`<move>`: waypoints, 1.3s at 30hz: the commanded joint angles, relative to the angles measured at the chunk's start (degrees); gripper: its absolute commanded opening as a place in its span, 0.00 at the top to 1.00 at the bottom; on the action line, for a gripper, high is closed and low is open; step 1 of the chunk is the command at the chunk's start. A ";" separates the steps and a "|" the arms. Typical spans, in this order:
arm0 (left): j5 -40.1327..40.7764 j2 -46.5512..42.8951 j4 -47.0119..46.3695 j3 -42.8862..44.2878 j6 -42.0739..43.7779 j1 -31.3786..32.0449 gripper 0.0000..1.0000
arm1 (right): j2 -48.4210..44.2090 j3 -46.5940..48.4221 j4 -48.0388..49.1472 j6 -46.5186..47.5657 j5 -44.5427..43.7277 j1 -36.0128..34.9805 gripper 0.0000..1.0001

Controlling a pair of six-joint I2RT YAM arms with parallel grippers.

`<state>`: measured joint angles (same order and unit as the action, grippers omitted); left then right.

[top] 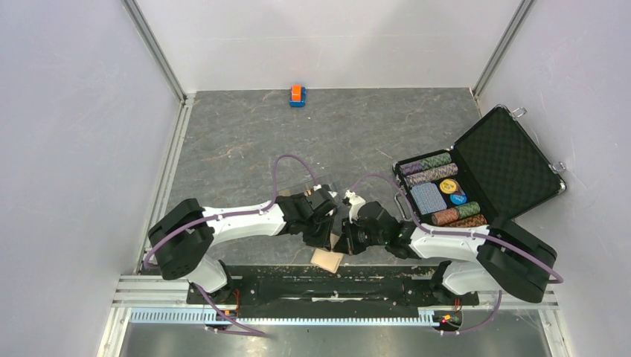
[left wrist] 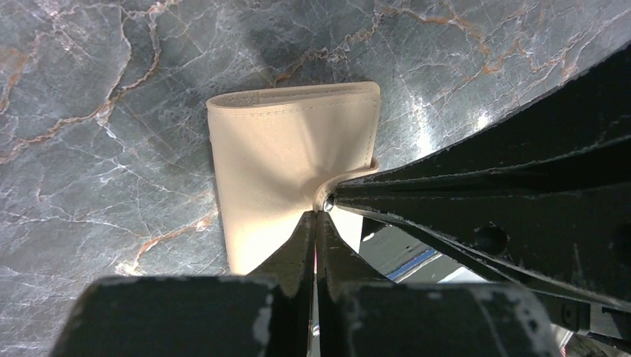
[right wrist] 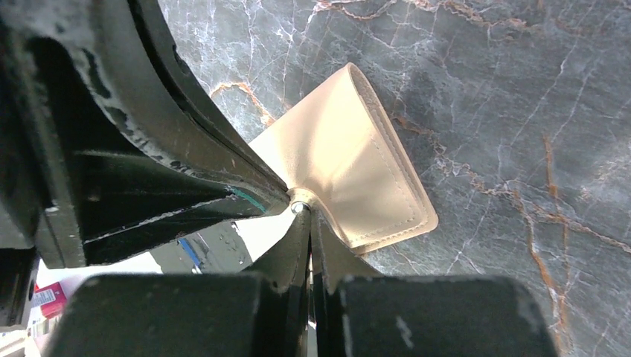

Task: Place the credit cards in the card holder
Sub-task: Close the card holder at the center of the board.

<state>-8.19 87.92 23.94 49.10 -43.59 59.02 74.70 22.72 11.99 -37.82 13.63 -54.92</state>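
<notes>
Opening seems the step in hand: left claw (left wrist: 316, 216) and right claw (right wrist: 309, 216) both clamp one edge of the card holder (left wrist: 286, 149), and next must pull its lips apart.

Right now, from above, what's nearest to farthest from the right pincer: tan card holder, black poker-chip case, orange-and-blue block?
1. The tan flat card holder: pinched in the right pincer, near edge.
2. The open black poker-chip case: right side.
3. The small orange-and-blue block: far edge.
</notes>
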 commanded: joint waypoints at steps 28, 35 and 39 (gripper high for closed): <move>1.93 -3.33 -2.33 -0.38 0.35 1.40 0.98 | -2.58 2.50 1.32 0.47 -1.87 -1.29 1.00; 1.02 -1.76 -2.73 -1.50 0.10 1.53 0.98 | -1.00 1.81 1.40 0.36 -1.54 -1.31 1.00; 0.81 -0.95 -3.11 -1.98 0.09 1.63 0.98 | -0.21 1.54 1.55 0.49 -1.37 -1.34 1.00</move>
<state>-6.66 86.50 22.85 47.68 -43.57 60.23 73.71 23.31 12.29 -37.87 12.99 -55.83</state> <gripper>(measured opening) 0.028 0.004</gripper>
